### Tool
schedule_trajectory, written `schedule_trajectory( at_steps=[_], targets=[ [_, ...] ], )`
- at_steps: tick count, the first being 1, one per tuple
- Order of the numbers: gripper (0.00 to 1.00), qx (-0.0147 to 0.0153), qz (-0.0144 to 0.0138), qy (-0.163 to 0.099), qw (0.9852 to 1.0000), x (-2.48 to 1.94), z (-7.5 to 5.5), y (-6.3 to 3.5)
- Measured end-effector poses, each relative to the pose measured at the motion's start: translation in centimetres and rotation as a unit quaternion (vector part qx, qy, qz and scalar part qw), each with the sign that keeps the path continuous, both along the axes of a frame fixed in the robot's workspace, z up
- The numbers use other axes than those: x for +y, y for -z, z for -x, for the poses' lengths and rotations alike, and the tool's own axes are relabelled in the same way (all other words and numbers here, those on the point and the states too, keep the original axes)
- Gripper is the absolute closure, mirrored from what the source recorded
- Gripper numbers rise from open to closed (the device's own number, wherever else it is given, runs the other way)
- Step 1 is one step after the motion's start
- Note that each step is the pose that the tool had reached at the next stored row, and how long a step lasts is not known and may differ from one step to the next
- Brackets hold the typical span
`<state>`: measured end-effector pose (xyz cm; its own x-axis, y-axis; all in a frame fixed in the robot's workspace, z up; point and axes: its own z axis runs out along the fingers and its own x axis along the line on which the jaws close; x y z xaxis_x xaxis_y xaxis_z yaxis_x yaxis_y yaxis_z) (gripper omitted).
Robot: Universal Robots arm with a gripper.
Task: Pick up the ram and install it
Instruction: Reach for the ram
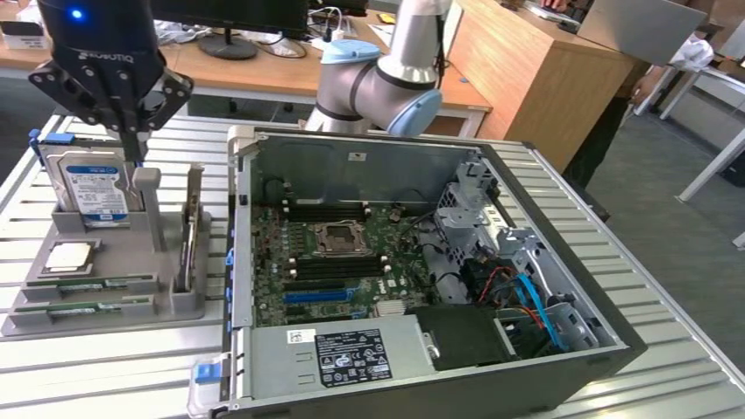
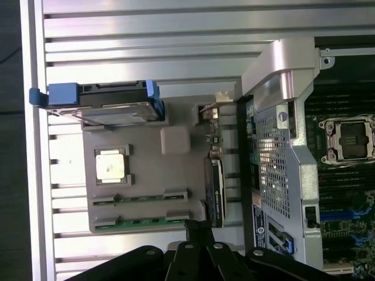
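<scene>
Two green ram sticks lie flat in the near slots of a grey holder (image 1: 174, 301), one (image 1: 89, 284) just behind the other (image 1: 82, 307). The wrist view shows the same pair (image 2: 140, 197) (image 2: 139, 221) side by side. My black gripper (image 1: 132, 153) hangs above the holder's far end, over the hard drive and a grey post. Its fingers are shut with nothing between them. In the wrist view the gripper (image 2: 198, 226) sits just off the holder's edge, close to the end of the ram sticks. The open computer case (image 1: 244, 157) stands beside the holder, with the motherboard's dark memory slots (image 1: 335, 269) visible.
The holder also carries an upright blue-labelled hard drive (image 1: 93, 188), a square silver processor (image 1: 70, 255) and an upright card (image 1: 188, 231). Inside the case are the empty processor socket (image 1: 338, 237), cables and a drive cage (image 1: 529, 262). Everything rests on a slatted metal table (image 1: 675, 367).
</scene>
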<state>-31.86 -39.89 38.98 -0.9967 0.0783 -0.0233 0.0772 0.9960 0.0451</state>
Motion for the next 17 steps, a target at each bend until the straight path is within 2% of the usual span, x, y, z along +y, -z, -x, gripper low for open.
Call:
schedule_trajectory(
  at_steps=[17],
  targets=[
    [0.9,0.0,0.0,0.001,1.0,0.0,3.8,0.18]
  ],
)
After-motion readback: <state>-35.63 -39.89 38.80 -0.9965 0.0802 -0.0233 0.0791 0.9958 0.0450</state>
